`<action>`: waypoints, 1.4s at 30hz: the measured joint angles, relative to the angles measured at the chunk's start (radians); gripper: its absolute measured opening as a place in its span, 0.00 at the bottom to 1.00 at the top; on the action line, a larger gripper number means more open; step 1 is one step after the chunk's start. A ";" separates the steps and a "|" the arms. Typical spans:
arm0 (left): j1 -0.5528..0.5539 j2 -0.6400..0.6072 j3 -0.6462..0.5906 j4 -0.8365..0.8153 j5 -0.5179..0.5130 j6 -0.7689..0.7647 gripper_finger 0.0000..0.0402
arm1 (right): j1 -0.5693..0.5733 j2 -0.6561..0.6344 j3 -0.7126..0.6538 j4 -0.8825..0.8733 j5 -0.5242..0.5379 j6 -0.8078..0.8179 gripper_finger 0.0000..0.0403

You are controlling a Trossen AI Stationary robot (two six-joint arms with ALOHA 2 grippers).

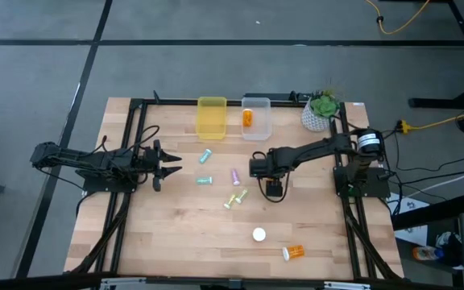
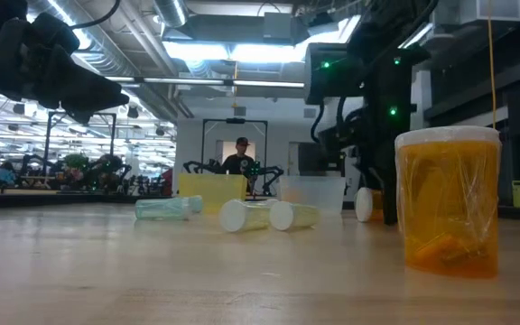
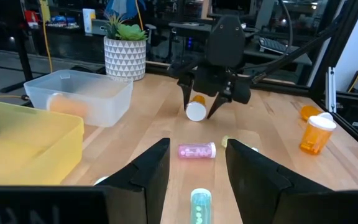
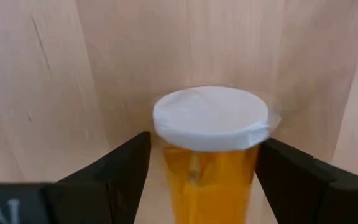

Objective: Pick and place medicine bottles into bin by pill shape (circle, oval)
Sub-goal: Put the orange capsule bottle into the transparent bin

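My right gripper (image 1: 274, 190) points down, open, with one finger on each side of an orange bottle with a white cap (image 4: 210, 143). That bottle lies on its side on the table (image 3: 196, 111), and I see no finger touching it. My left gripper (image 1: 167, 165) is open and empty over the table's left part. Two teal bottles (image 1: 205, 155) (image 1: 205, 180), a purple one (image 1: 236, 175) and two yellow-green ones (image 1: 234, 199) lie mid-table. One orange bottle stands upright (image 1: 258, 234) and another lies near the front edge (image 1: 293, 252). A further orange one lies in the clear bin (image 1: 248, 118).
A yellow bin (image 1: 212, 117) and a clear bin (image 1: 258, 105) stand side by side at the far edge. A green plant in a white pot (image 1: 322, 109) stands at the far right corner. A person shows in the room beyond the table (image 2: 242, 158).
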 joint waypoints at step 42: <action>0.000 0.000 0.000 0.000 0.000 0.008 0.37 | -0.445 -0.182 0.130 0.357 0.078 -0.008 0.42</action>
